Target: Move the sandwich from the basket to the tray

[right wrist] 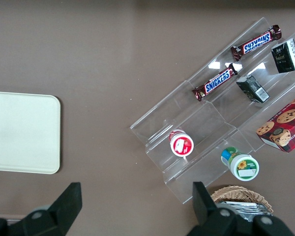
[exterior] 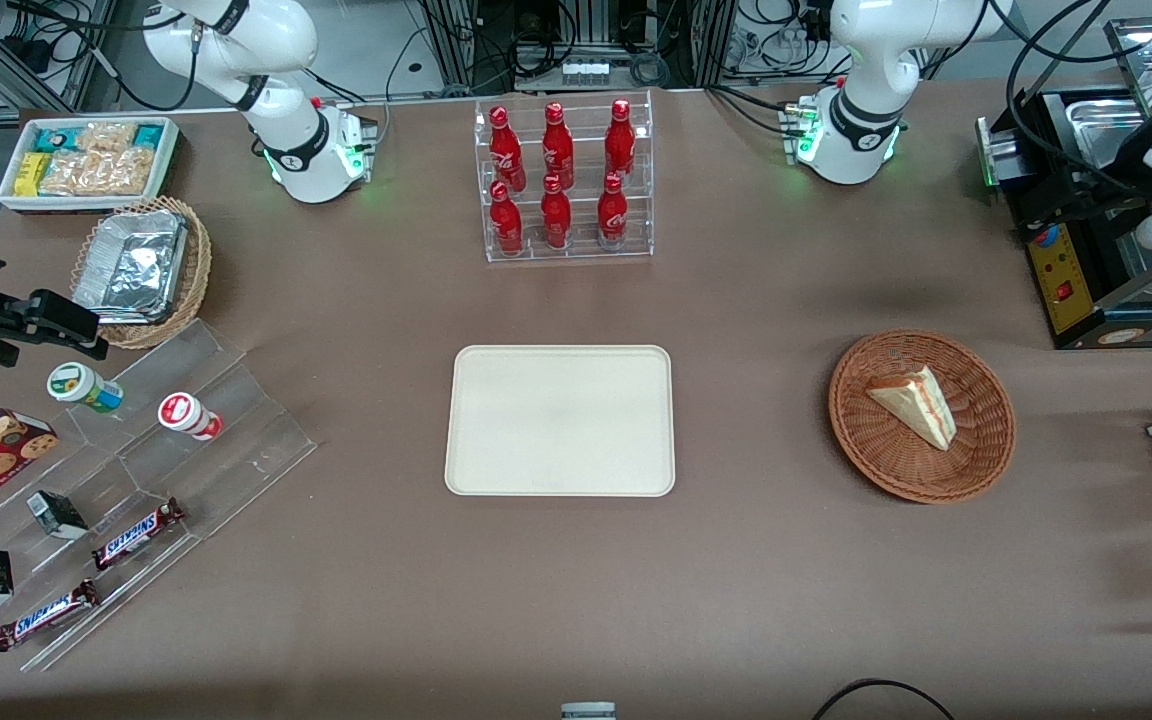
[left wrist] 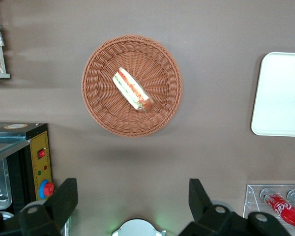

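The tray [right wrist: 22,132] lies on the brown tabletop [right wrist: 113,64] at the middle. A clear stepped rack [right wrist: 206,118] at nine o'clock carries two Snickers bars [right wrist: 215,84], two small cups [right wrist: 181,144] and a cookie box [right wrist: 284,129].

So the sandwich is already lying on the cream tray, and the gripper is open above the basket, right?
Not quite. The sandwich lies in the basket, as the left wrist view shows; the tray holds nothing. The gripper is indeed open, but not above the basket.
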You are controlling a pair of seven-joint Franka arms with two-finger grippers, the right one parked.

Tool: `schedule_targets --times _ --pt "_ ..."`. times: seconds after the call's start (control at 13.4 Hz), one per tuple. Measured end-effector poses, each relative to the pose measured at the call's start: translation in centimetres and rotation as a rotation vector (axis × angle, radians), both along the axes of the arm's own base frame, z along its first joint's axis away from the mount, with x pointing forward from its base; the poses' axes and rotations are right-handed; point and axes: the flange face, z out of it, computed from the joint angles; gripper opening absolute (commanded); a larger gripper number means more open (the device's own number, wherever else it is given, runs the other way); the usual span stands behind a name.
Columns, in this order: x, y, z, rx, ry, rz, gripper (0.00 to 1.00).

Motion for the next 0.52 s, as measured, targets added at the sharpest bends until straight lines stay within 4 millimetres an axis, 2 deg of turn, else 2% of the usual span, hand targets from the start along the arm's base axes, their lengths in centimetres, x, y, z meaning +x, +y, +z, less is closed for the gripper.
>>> schedule_targets --times 0.3,0.52 --pt "0.4 0.1 -0.5 -0.001 0.013 0.006 1.00" --pt "1.6 0.6 -2.7 0.021 0.062 0.077 1.00"
